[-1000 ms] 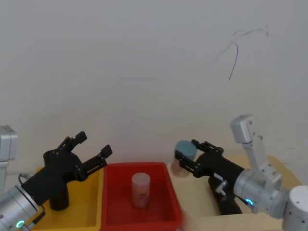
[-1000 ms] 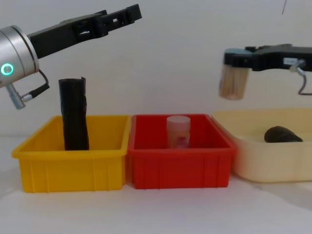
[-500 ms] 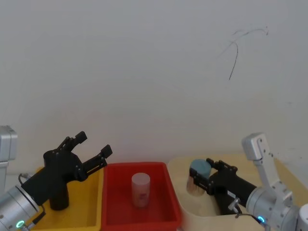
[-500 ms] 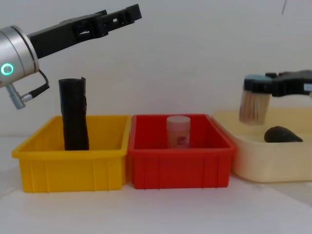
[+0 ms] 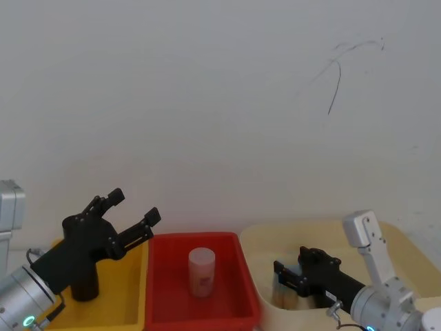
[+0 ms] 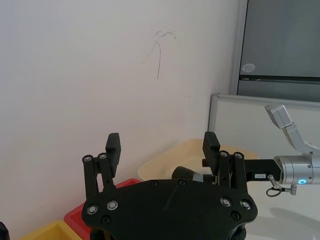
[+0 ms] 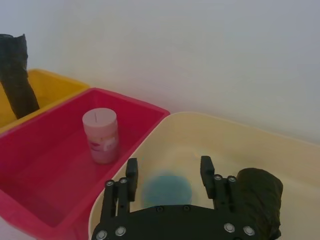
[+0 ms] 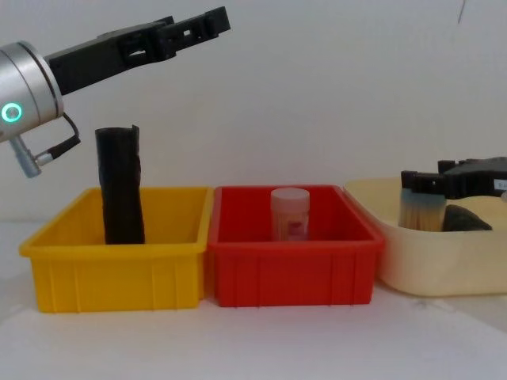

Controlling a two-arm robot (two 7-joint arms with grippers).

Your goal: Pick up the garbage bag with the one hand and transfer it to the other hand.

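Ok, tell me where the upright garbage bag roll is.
The garbage bag stands in the yellow bin on the robot's left, beside the red bin, below the open left gripper.

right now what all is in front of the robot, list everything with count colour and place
garbage bag: one, black, upright in the yellow bin
second black roll: one, black, lying in the cream bin
yellow bin: one, yellow, on the robot's left
red bin: one, red, middle
cream bin: one, cream, on the robot's right
pink jar: one, pale pink, upright in the red bin
blue-capped jar: one, blue cap, in the cream bin between the right gripper's fingers
left gripper: one, black, open, raised above the yellow bin
right gripper: one, black, lowered into the cream bin
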